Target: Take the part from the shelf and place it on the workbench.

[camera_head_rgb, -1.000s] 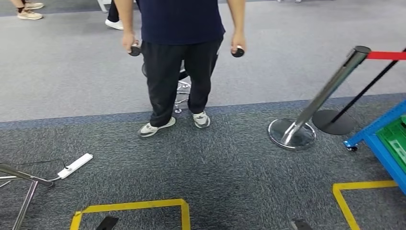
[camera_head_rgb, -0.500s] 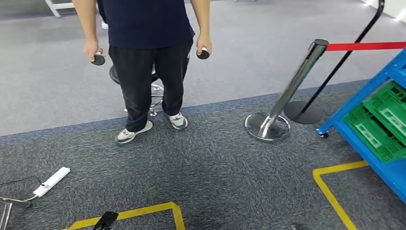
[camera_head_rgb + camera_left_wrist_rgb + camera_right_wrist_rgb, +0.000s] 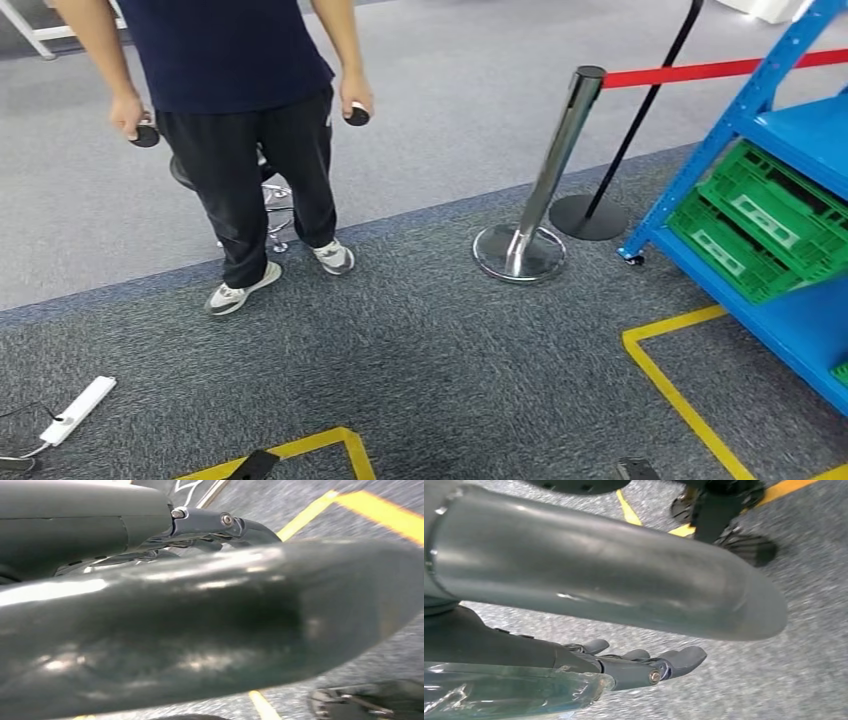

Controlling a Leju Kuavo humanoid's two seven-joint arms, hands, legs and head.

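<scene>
Open grey carpet (image 3: 450, 370) fills the frame's middle. A person (image 3: 240, 120) blocks upper left, a chrome stanchion (image 3: 540, 180) stands centre-right, the blue shelf (image 3: 790, 230) right.

The shelf (image 3: 745, 110) is a blue metal rack standing at about 3 o'clock in the head view, cut off by the edge. A slanted blue upright rises from a small caster on the grey carpet, and flat blue decks run off behind it. Between two decks sits a row of green plastic crates (image 3: 765, 220), ribbed and slotted, tilted down toward the aisle, each with a pale label on its front. Their contents cannot be made out.
</scene>
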